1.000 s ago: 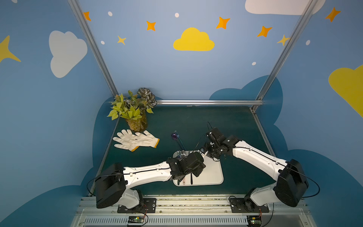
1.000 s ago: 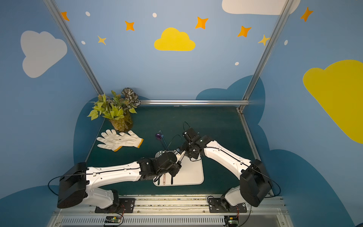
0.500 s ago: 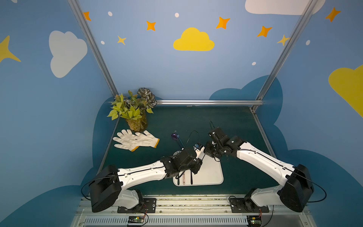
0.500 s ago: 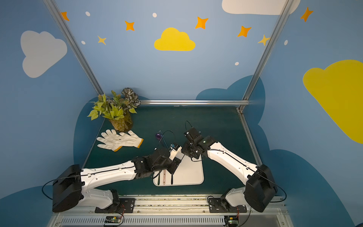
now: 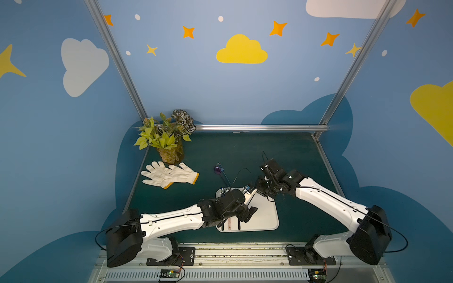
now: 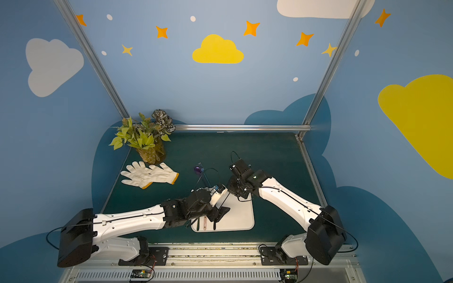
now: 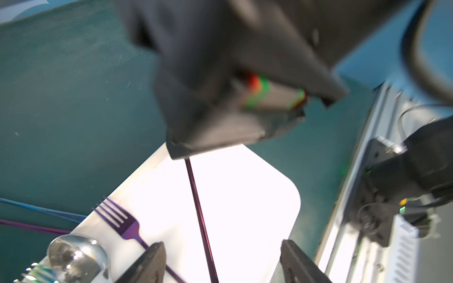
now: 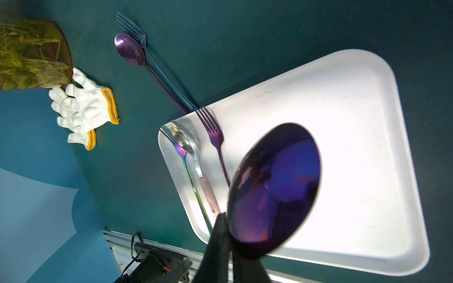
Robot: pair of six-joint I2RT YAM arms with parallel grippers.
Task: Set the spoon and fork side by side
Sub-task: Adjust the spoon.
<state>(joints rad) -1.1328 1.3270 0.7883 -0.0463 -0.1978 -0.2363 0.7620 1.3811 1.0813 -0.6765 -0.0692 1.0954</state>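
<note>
Gloves point(image 5: 169, 175) and plant point(image 5: 164, 139) lie apart from the tray point(image 5: 267, 215). Left gripper point(image 7: 220, 262) stands wide, covering cutlery point(image 5: 230, 224); right gripper point(image 8: 224, 225) clamps spoon point(image 8: 274, 191).

1. Back wall point(image 5: 220, 93): light blue, painted with a yellow cloud point(image 5: 241, 50), orange stars point(image 5: 278, 28) and small white dots; a dark blue cloud shape point(image 5: 294, 117) rises from its base.
2. Left wall point(image 5: 36, 147): blue, bearing a white cloud point(image 5: 82, 66).
3. Right wall point(image 5: 392, 122): blue, bearing a large yellow cloud point(image 5: 434, 107).
4. Aluminium posts point(image 5: 115, 61) mark both rear corners, joined low down by a crossbar point(image 5: 259, 127).
5. Tabletop point(image 5: 245, 152): dark green, matte, evenly lit.
6. Front edge: metal rail point(image 5: 232, 252) with a slotted strip point(image 5: 220, 275) below.
</note>
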